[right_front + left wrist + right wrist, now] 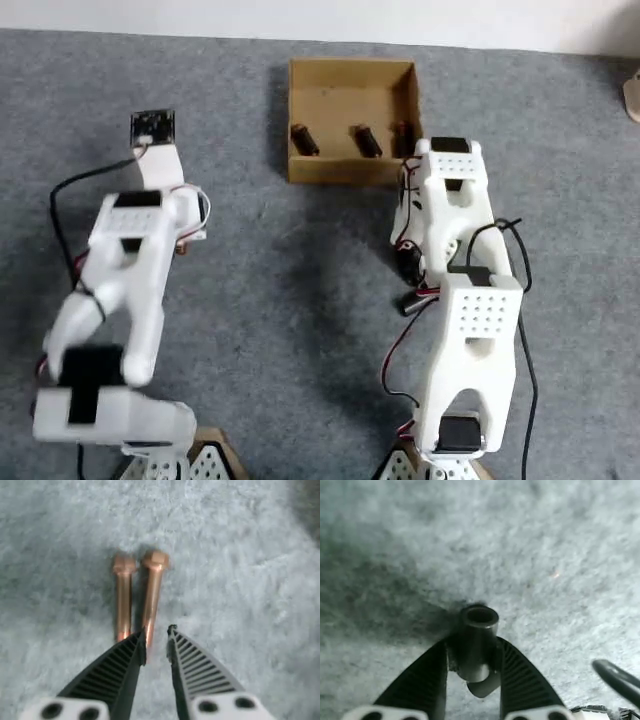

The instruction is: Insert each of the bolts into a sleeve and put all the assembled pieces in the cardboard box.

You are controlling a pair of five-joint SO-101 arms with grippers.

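Left hand [157,631] hovers narrowly parted, tips at the shank ends of two bolts [151,592] lying side by side on the worktop [250,580]. Right hand [472,649] grips a sleeve [479,622], bore exposed. I'd widen, straddle only the right-hand one, then close.

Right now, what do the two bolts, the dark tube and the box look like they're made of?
The bolts look like metal with a copper-coloured, faintly shiny finish; whether they are plated steel or solid copper cannot be told. The sleeve is shiny dark grey with a smooth bore, so it looks like metal. The cardboard box is plain brown, matt cardboard with thin walls.
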